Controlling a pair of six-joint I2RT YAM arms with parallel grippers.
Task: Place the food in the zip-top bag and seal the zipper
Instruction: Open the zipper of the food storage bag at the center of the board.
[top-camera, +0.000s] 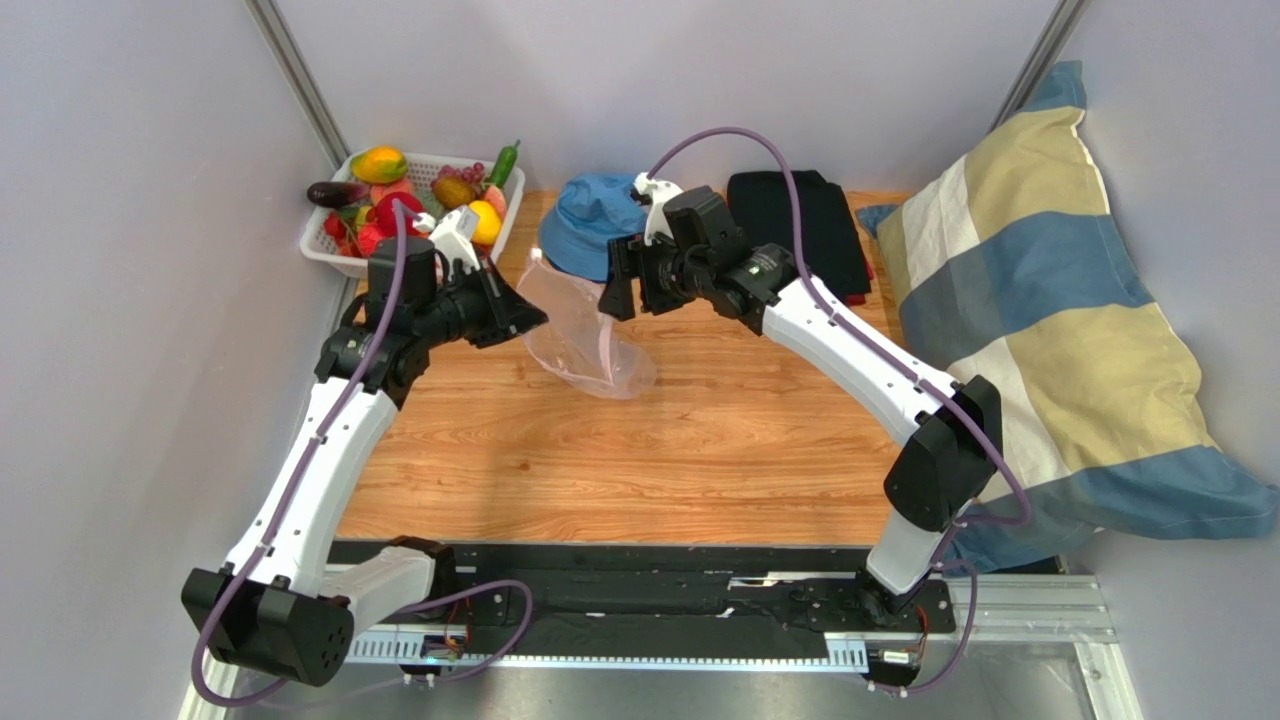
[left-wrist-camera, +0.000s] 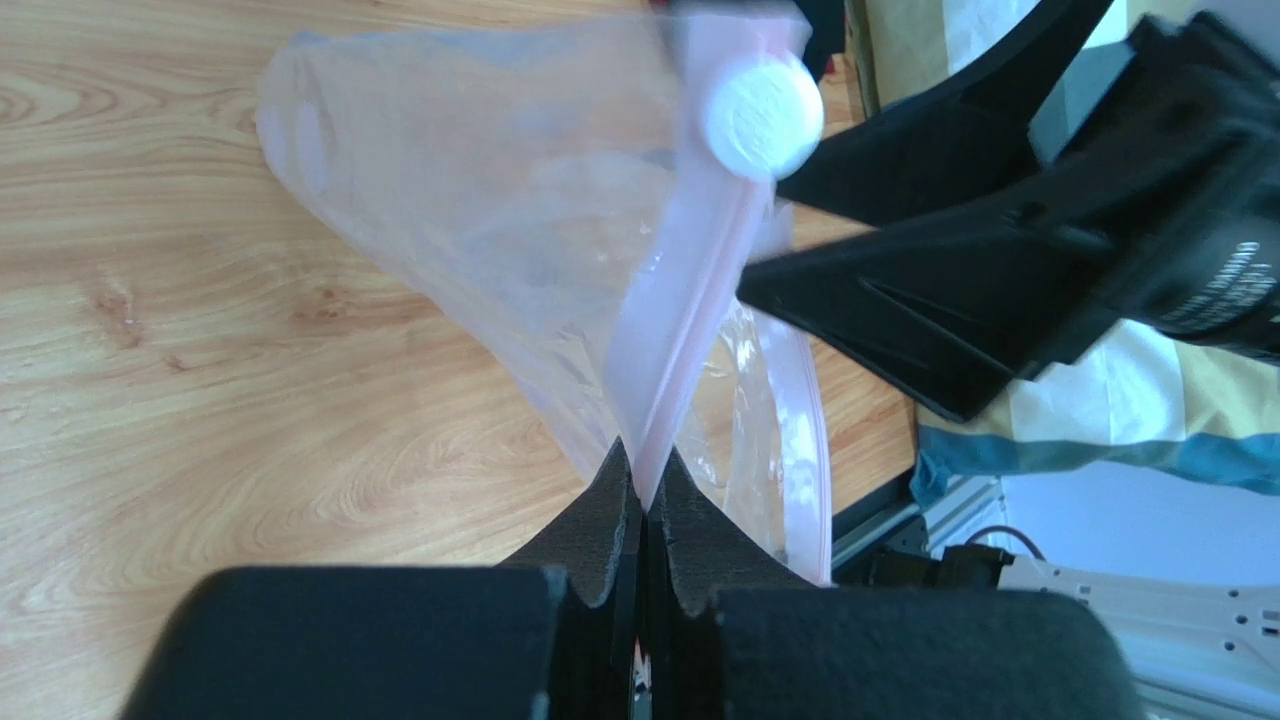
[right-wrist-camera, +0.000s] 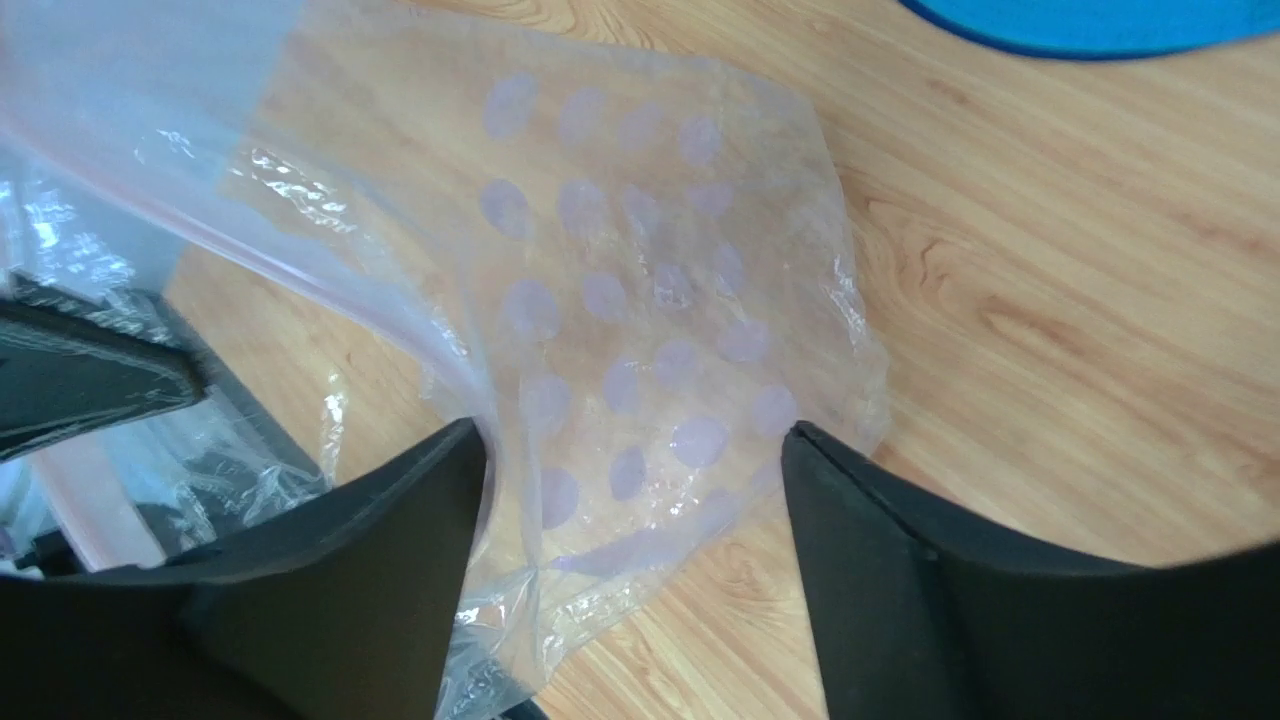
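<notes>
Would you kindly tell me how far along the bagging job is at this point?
Done: nothing is bagged; the food sits in the basket. In hand: the left end effector is shut on the zipper, holding the zip-top bag up, while the right end effector stands open astride it. Left: load the food and seal.
</notes>
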